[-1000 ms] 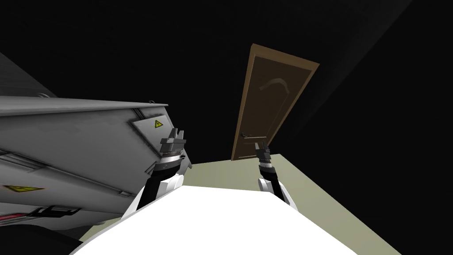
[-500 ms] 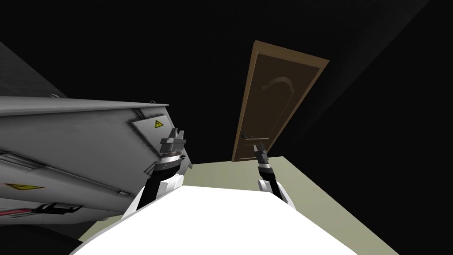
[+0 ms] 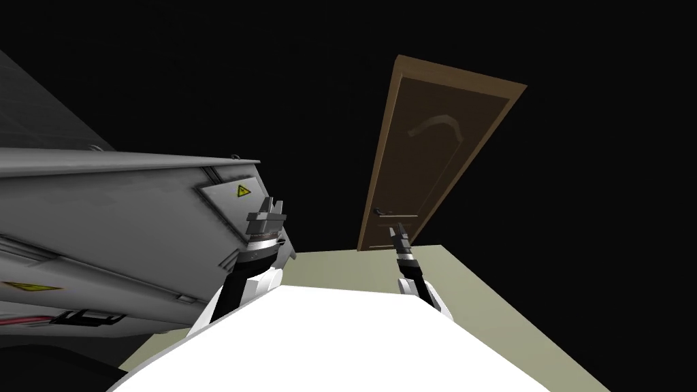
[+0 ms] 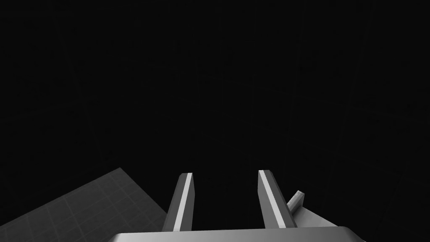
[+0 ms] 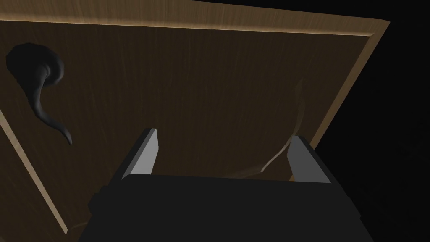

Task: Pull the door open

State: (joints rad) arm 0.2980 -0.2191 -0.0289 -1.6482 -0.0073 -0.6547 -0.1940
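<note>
Black area all round, with a strip of pale olive floor (image 3: 476, 299) ahead. The door (image 3: 435, 150) is a dark brown leaf with a lighter wood-grain border, standing at the far edge of that floor, ahead and slightly right of centre. Can't tell from these views whether it's ajar. The handle (image 5: 40, 92) is a dark curved lever on a round rose, set near the leaf's edge at about gripper height. The right gripper (image 3: 397, 229) is still short of the leaf, some way from the lever and facing the panel. Its fingers (image 5: 145, 153) are spread wide with only bare door panel between them. In the right wrist view the lever sits clear to one side of the gripper, outside the nearer finger, with no contact. My read: this is the reach step, with no grasp made and no pull begun. The next move needs a forward and sideways shift of the hand until the lever's shaft lies between the blades. Then close firmly, probably press the lever down, and draw back along the hinge arc rather than straight. The lever is thin and tapered, so a grip near the tip may slip. Better to take it nearer the rose. The left gripper (image 3: 271, 204) is idle and raised beside a big grey cabinet (image 3: 122, 204) with a yellow warning sticker (image 3: 241, 191). Its fingers are parted, narrower than the right's, and hold nothing.
</note>
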